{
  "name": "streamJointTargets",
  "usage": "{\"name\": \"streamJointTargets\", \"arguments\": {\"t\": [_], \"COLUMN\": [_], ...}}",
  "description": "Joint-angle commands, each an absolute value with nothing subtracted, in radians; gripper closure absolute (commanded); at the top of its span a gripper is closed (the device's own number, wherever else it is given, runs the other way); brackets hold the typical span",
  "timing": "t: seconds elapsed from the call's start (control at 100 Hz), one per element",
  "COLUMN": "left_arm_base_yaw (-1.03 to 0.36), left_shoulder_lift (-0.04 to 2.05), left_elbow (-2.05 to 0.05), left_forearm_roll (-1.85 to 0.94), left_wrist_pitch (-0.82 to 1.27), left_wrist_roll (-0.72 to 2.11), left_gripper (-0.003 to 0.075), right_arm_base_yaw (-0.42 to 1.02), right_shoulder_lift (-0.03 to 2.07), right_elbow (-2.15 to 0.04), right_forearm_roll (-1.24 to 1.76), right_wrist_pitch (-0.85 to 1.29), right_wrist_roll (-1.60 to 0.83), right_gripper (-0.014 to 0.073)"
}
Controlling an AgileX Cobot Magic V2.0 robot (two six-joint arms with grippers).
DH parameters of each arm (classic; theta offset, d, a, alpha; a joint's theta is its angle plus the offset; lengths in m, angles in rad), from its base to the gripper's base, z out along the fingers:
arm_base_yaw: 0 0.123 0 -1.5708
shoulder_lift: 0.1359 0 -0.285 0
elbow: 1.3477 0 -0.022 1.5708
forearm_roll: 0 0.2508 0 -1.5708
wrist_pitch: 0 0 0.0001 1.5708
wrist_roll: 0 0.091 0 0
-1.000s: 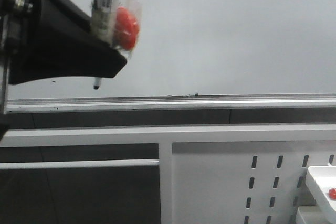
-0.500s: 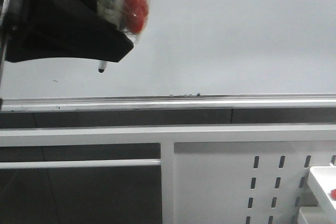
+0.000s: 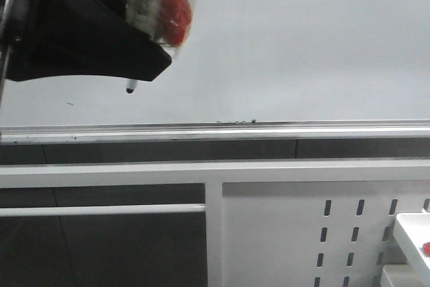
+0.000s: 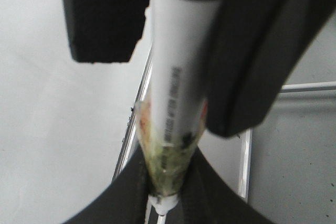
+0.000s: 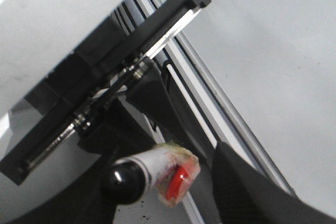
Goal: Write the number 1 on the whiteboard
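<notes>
No number 1 on the whiteboard point(image 3: 289, 45) yet, the surface is bare. Left gripper point(image 3: 138, 65) has its jaws clamped on the marker point(image 3: 142, 5), tip near the rail point(image 3: 222, 129). Right gripper's jaws: can't tell. Press squarely, then draw straight down.

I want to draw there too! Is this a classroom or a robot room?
Probably a robot lab or workshop. A robot's left gripper holds a marker pen before a big whiteboard, and below it stands a white perforated metal panel, not desks.
</notes>
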State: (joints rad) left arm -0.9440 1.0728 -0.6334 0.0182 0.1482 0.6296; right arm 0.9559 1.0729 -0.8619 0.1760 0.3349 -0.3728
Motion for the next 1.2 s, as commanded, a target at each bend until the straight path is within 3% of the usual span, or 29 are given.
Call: {"name": "streamJointTargets", "arguments": {"t": [0.0,0.18,0.33,0.43,0.52,0.67,0.74,1.04,1.11,1.19], "left_arm_base_yaw": [-0.951,-0.951,-0.951,-0.951,-0.951,-0.951,-0.951,-0.947,-0.947,-0.939], "left_shoulder_lift": [1.054,1.054,1.054,1.052,1.039,0.984,0.942,0.62,0.527,0.423], "left_elbow": [-0.669,-0.669,-0.669,-0.669,-0.669,-0.669,-0.669,-0.652,-0.633,-0.602], "left_forearm_roll": [0.019,0.019,0.019,0.005,-0.057,-0.162,-0.164,-0.278,-0.278,-0.278], "left_wrist_pitch": [0.086,0.088,0.088,0.088,0.09,0.15,0.177,0.201,0.192,0.192], "left_wrist_roll": [0.624,0.624,0.624,0.624,0.624,0.624,0.619,0.592,0.544,0.505], "left_gripper": [0.074,0.074,0.074,0.0731,0.0634,0.0358,0.0307,0.0319,0.0367,0.0486], "right_arm_base_yaw": [0.953,0.953,0.953,0.953,0.953,0.953,0.953,0.868,0.818,0.755], "right_shoulder_lift": [1.072,1.096,1.101,1.101,1.096,1.083,1.071,0.862,0.798,0.748], "right_elbow": [-0.903,-0.907,-0.907,-0.907,-0.907,-0.907,-0.902,-0.692,-0.63,-0.572], "right_forearm_roll": [0.2,0.234,0.234,0.236,0.22,0.156,0.13,0.106,0.075,0.0], "right_wrist_pitch": [0.247,0.267,0.321,0.314,0.295,0.28,0.257,0.048,-0.026,-0.12], "right_wrist_roll": [-0.382,-0.382,-0.382,-0.382,-0.382,-0.382,-0.382,-0.382,-0.382,-0.382], "right_gripper": [0.0285,0.04,0.0671,0.0659,0.0658,0.0642,0.0642,0.0642,0.0642,0.0642]}}
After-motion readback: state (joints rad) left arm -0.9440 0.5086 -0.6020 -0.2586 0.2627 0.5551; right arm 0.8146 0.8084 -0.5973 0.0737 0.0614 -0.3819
